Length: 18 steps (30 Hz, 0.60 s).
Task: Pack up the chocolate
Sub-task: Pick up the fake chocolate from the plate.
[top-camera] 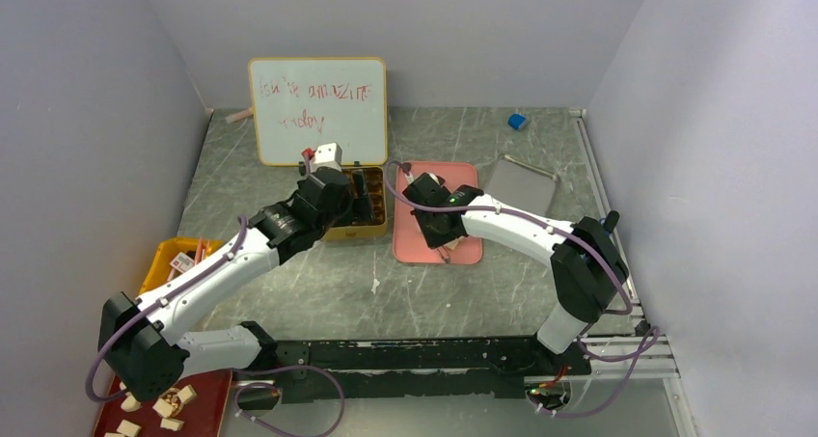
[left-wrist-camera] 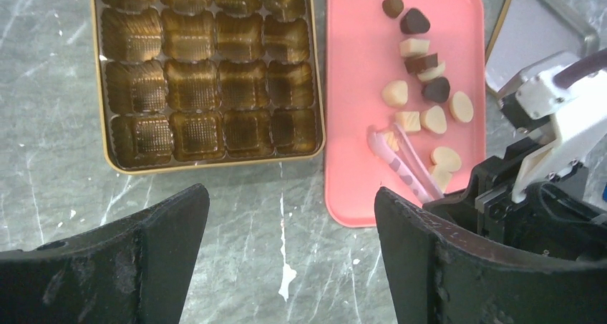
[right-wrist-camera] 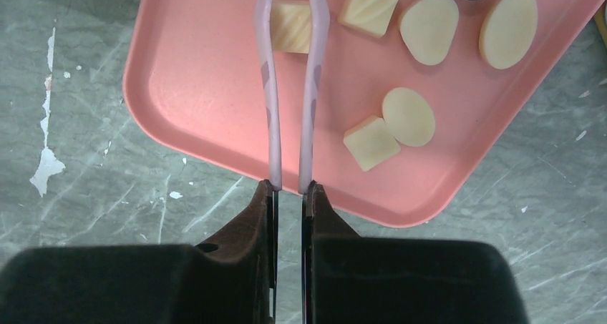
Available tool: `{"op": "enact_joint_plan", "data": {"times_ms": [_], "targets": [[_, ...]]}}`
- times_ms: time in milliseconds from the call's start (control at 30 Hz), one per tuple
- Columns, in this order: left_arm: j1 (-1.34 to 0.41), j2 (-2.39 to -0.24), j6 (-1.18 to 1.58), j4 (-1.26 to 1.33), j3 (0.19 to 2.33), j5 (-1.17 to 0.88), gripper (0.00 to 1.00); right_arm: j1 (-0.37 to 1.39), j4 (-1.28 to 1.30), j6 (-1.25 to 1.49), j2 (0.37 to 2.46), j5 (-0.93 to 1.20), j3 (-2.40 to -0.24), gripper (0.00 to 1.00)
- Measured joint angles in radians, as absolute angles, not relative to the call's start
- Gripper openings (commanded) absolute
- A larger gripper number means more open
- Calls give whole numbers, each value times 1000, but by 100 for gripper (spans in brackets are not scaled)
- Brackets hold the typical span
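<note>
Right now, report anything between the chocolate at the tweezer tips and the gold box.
Nothing on the table: the ridged square chocolate sits between the tweezers' tips on the pink tray, and the gold box lies open beside it. The open left gripper hovers near the box and may crowd the approach.

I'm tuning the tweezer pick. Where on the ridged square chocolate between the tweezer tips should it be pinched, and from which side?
Pinch the ridged square chocolate on its two flat, parallel side faces, coming in from the pink tray's near edge, in line with the tweezers held by the right gripper. One tip stands at each side. Flat faces probably slip less than corners.
</note>
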<state>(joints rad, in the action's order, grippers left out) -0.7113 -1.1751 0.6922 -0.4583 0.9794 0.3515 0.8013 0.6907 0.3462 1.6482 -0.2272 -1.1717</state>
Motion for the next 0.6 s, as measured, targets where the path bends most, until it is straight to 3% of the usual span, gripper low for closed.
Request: {"op": "enact_joint_plan", "data": {"times_ms": [600], "targets": [[-711,-1132,692,-503,1019,445,90,802,768,335,1652,-216,-1410,3]]}}
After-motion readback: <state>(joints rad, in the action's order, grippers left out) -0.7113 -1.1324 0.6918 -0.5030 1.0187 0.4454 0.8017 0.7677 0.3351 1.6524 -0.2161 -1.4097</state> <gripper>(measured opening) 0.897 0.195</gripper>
